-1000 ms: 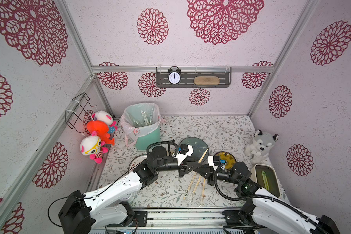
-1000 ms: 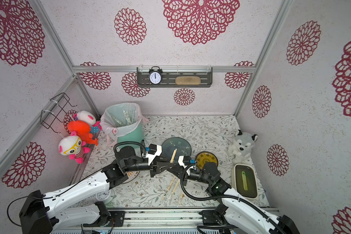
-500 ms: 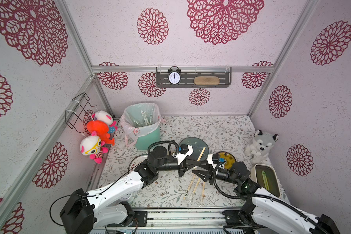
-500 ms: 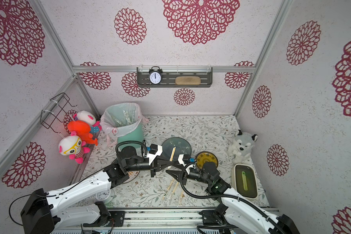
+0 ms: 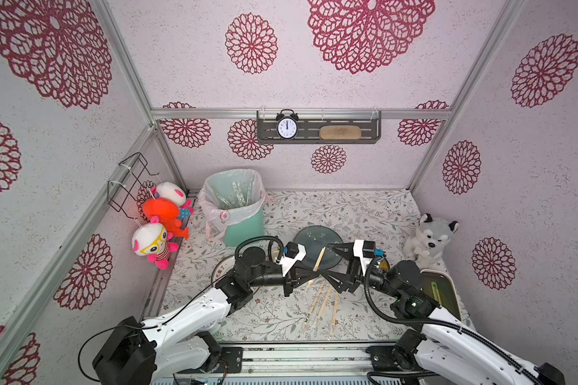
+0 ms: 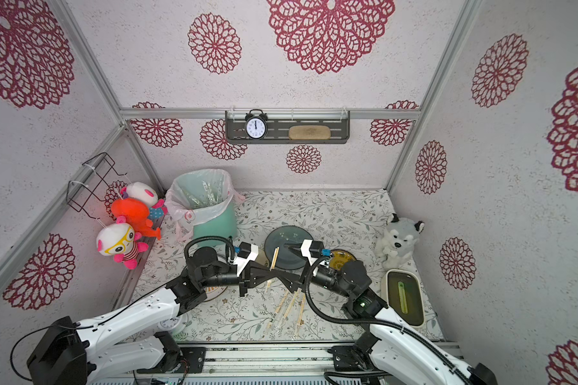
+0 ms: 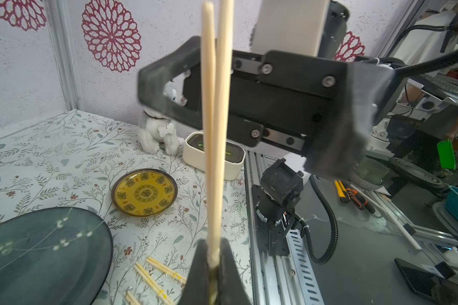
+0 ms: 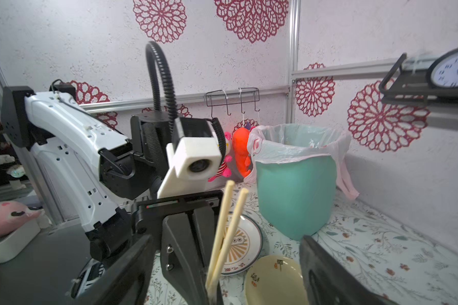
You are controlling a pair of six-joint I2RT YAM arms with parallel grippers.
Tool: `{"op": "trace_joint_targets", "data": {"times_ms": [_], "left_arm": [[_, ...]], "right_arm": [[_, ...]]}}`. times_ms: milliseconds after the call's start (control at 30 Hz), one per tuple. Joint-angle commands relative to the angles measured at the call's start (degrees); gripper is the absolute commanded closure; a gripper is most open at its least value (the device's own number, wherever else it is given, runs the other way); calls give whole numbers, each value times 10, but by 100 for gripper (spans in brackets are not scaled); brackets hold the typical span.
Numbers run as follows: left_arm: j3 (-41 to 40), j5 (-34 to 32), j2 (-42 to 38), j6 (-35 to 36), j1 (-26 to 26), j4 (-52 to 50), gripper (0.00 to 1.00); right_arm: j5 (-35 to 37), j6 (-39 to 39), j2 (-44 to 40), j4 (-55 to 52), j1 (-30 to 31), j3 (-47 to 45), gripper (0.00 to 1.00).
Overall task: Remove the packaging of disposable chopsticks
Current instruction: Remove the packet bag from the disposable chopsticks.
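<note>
Between the clamped jaws of the left gripper (image 7: 214,257) the bare-looking disposable chopsticks (image 7: 217,126) stand upright, while the right gripper (image 5: 326,260), straddling them, has just sprung wide and let go, so this handover seems done; other pairs in packaging (image 5: 317,310) wait below.

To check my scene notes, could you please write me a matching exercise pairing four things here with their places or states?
Things: A left gripper; B right gripper; C spare pale bamboo chopstick pairs; D discarded clear plastic sleeves.
States: 1 inside the mint-green bin; 2 open; 3 lying on the floral table; 4 shut on a bare chopstick pair.
Pairs: A-4, B-2, C-3, D-1.
</note>
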Motion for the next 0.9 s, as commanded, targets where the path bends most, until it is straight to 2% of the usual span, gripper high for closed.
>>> {"op": "trace_joint_targets", "data": {"times_ms": [0, 133, 200, 233, 467, 700, 800, 867], "left_arm": [[-5, 17, -18, 5, 0, 15, 100], [-6, 28, -21, 2, 0, 16, 100], [-4, 34, -17, 1, 0, 14, 100], [-4, 35, -14, 2, 0, 14, 100], [-10, 29, -13, 2, 0, 14, 100], [-8, 33, -4, 1, 0, 17, 100], [-5, 33, -5, 2, 0, 14, 100], [-4, 32, -7, 4, 0, 8, 100]], "right_arm": [[-43, 12, 32, 44, -4, 22, 28], [-85, 35, 59, 81, -4, 25, 43], [-97, 37, 66, 96, -4, 21, 60], [-101, 37, 66, 98, -4, 20, 64], [-105, 39, 44, 105, -5, 5, 71], [-121, 44, 66, 108, -5, 15, 80], [-130, 50, 81, 120, -5, 15, 87], [-126, 46, 80, 117, -5, 14, 97]]}}
